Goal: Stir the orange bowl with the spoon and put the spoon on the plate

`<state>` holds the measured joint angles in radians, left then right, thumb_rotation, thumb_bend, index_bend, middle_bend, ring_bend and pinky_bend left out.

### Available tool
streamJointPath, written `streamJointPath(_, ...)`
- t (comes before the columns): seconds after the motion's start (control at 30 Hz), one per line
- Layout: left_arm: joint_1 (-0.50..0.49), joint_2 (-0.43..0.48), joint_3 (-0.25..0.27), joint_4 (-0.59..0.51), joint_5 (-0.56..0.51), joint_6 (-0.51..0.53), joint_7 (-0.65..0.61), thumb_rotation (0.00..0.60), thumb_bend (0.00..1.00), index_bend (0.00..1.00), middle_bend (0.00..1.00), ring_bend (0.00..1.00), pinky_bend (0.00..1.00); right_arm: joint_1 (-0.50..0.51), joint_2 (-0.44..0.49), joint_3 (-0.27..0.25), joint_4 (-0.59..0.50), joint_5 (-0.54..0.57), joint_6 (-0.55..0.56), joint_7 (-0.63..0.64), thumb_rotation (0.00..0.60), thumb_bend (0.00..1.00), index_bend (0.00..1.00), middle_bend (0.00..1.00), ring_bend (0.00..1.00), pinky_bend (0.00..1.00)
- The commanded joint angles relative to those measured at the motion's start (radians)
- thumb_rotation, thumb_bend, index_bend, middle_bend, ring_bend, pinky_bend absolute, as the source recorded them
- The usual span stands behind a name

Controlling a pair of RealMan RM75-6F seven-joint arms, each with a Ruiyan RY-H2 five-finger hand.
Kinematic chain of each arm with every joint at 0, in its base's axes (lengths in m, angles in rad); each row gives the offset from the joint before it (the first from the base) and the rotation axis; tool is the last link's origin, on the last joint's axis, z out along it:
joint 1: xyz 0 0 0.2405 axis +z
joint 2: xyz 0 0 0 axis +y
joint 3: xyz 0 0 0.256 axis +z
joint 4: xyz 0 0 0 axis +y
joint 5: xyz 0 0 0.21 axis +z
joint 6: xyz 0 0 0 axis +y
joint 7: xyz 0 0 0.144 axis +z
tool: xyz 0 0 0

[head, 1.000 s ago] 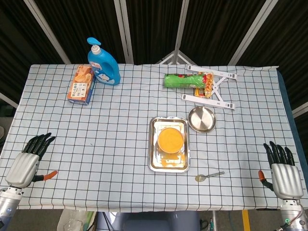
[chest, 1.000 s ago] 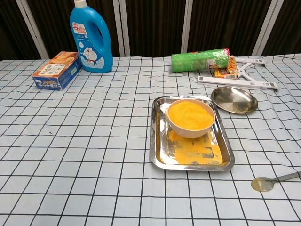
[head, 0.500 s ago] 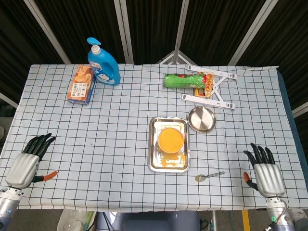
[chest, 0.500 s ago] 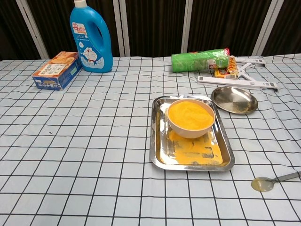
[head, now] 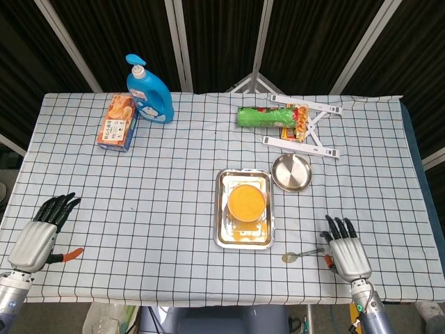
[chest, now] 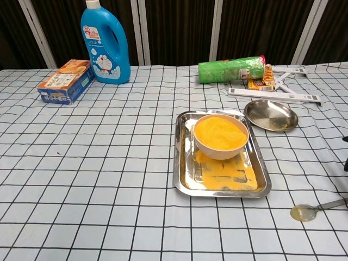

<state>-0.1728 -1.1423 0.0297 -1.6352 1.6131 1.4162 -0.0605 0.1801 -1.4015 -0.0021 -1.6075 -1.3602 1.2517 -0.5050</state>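
Note:
The orange bowl [head: 247,202] [chest: 220,136] stands in a steel tray [head: 224,233] [chest: 182,179] at mid-table. To the tray's right and farther back lies a round steel plate [head: 291,172] [chest: 271,115]. A metal spoon [head: 302,255] [chest: 315,208] lies on the cloth near the front edge, right of the tray. My right hand [head: 345,255] is open, fingers spread, just right of the spoon's handle end and not holding it. My left hand [head: 40,234] rests open at the front left corner, far from everything.
A blue detergent bottle [head: 149,90] and an orange box [head: 117,122] stand at the back left. A green tube [head: 263,116], a snack packet [head: 295,122] and a white folding stand [head: 306,142] lie at the back right, behind the plate.
My right hand has slid left along the front edge, from the far right corner to beside the spoon's handle. The left hand and the objects have stayed put.

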Motion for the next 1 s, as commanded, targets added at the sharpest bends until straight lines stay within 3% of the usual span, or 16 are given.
streamJointPath(0.03, -0.001, 0.000, 0.001, 0.000, 0.002, -0.001, 0.000, 0.600, 0.00, 0.00, 0.00, 0.00, 0.00, 0.006, -0.025, 0.002, 0.021, 0.027, -0.020, -0.021, 0.600, 0.43, 0.33, 0.03, 0.00, 0.00)
streamJointPath(0.53, -0.001, 0.001, 0.001, -0.001, 0.001, 0.000, -0.001, 0.600, 0.00, 0.00, 0.00, 0.00, 0.00, 0.007, -0.069, -0.010, 0.058, 0.035, -0.021, -0.034, 0.600, 0.43, 0.46, 0.10, 0.00, 0.00)
streamJointPath(1.0, -0.002, 0.001, 0.001, -0.002, -0.002, -0.004, 0.001, 0.600, 0.00, 0.00, 0.00, 0.00, 0.00, 0.009, -0.104, -0.008, 0.090, 0.039, -0.022, -0.019, 0.600, 0.43, 0.46, 0.10, 0.00, 0.00)
